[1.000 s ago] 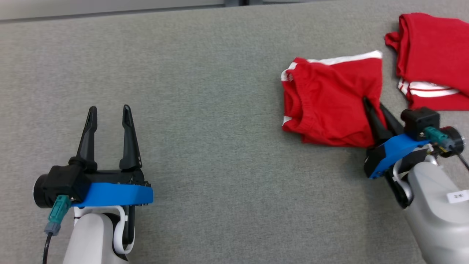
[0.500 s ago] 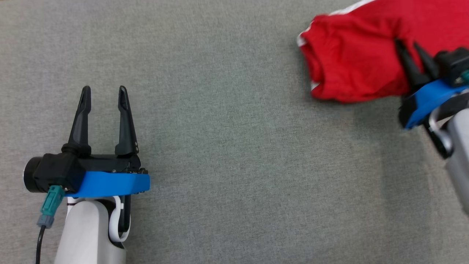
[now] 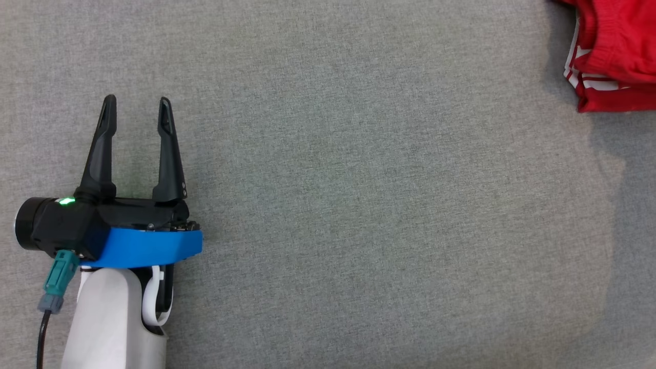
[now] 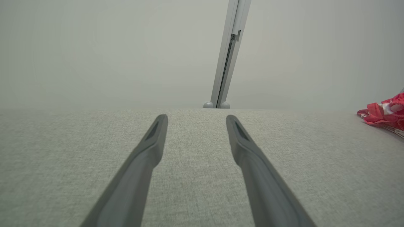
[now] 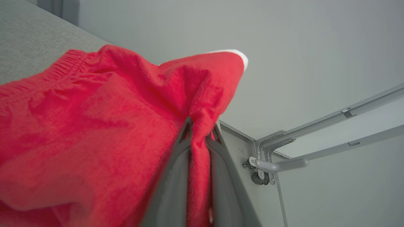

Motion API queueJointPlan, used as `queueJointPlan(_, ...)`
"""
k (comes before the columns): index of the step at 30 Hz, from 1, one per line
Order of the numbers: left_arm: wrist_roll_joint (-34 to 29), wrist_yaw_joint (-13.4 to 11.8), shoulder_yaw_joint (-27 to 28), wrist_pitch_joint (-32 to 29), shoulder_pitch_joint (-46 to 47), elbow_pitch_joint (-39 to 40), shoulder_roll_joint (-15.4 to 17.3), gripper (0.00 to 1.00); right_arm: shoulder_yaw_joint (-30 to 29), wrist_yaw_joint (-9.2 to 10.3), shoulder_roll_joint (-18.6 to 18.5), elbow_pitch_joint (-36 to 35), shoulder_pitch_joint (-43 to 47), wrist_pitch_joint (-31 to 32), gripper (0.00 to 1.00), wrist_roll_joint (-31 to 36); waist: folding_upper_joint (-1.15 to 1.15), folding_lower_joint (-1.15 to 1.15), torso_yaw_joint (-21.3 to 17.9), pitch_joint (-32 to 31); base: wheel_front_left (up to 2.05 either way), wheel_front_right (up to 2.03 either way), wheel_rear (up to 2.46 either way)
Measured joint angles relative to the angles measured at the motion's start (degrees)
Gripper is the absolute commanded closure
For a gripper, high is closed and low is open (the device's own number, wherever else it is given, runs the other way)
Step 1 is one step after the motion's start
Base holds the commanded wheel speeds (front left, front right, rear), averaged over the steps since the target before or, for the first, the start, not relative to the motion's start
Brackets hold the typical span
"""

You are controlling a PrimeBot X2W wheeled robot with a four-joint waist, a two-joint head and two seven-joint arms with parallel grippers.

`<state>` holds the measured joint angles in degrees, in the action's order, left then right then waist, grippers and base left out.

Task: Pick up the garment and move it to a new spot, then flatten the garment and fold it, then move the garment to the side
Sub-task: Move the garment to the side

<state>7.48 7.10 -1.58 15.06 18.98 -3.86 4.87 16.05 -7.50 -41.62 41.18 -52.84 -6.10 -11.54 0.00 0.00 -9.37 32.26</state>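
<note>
The table is covered in grey woven cloth, flat and unwrinkled. Its far edge runs along a pale wall. Near that far edge, toward the right end, a crumpled red garment with white stripes lies on the cloth.

The head camera looks almost straight down on the grey table from well above, with the left gripper at lower left. The left wrist camera sits low and skims along the same table toward a pale wall; both views catch red cloth at their right edge. The right wrist camera, tilted upward, sits close against the garment pinched in the right gripper.
</note>
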Motion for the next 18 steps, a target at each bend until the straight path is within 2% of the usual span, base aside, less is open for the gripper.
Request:
queueJointPlan(8, 0.0, 0.0, -0.6, 0.0, 0.5, 0.6, 0.2, 0.00, 1.2, 0.00, -1.3, 4.4, -3.4, 1.0, 1.00, -0.2, 0.00, 0.00, 0.2, 1.0, 0.00, 0.00, 0.00)
queueJointPlan(13, 0.0, 0.0, -0.5, 0.0, 1.1, 0.7, 0.3, 0.00, 1.1, 0.00, -0.6, 8.3, -6.3, 1.4, 1.00, 0.7, 0.00, 0.00, 0.9, 1.8, 0.00, 0.00, 0.00)
queueJointPlan(15, 0.0, 0.0, -0.4, 0.0, 1.1, 0.6, 0.3, 0.00, 1.1, 0.00, -0.2, 9.8, -7.4, 1.3, 0.25, 1.8, 0.00, 0.00, 1.1, 2.0, 0.00, 0.00, 0.00)
queueJointPlan(16, 0.1, 0.0, -0.3, 0.0, 1.1, 0.6, 0.4, 0.00, 1.0, 0.00, -0.1, 10.6, -7.9, 1.3, 0.00, 2.3, 0.00, 0.00, 1.2, 2.0, 0.00, 0.00, 0.00)
queueJointPlan(18, 0.1, 0.0, -0.2, 0.0, 1.1, 0.5, 0.3, 0.00, 0.2, 0.00, 0.3, 11.8, -8.7, 0.3, 0.00, 3.1, 0.00, 0.00, 1.3, 1.9, 0.00, 0.00, 0.00)
